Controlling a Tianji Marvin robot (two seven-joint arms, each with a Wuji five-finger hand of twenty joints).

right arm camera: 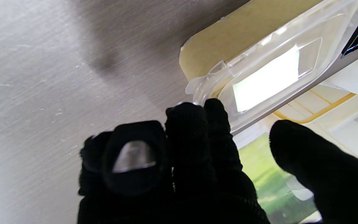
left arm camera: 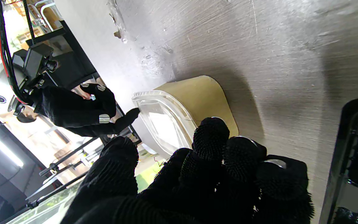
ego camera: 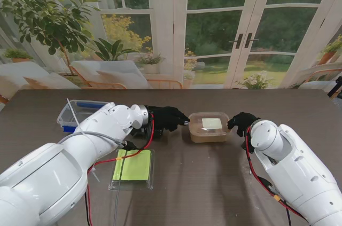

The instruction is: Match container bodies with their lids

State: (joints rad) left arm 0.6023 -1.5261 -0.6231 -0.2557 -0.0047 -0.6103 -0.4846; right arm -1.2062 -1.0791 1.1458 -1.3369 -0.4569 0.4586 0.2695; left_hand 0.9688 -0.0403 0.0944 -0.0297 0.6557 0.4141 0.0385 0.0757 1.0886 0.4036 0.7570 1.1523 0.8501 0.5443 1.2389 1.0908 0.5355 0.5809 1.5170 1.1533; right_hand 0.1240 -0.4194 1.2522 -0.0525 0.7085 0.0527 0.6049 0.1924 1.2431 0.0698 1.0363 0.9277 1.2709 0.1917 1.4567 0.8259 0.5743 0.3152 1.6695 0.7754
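The tan box [ego camera: 208, 127] sits near the middle of the table [ego camera: 214, 183] with its clear lid [ego camera: 209, 123] already lying on top — so this pair looks matched, and the step in hand is pressing the lid home. The left hand [ego camera: 166, 117] meets the box from its left side, fingertips [left arm camera: 210, 130] at the wall just under the lid's rim; the right hand [ego camera: 241, 122] faces it from the other side, fingers [right arm camera: 216, 112] touching the lid's corner tab, thumb apart. Neither has closed round anything — both are loosely spread and steadying. Whether the lid is seated all round I cannot tell.

Next calls for an even push along the rim without sliding the box.

Nearer to me on the left lies a green-bottomed tray [ego camera: 132, 169]; at the far left edge stands a clear blue-edged tub [ego camera: 77, 114], partly behind the left arm.
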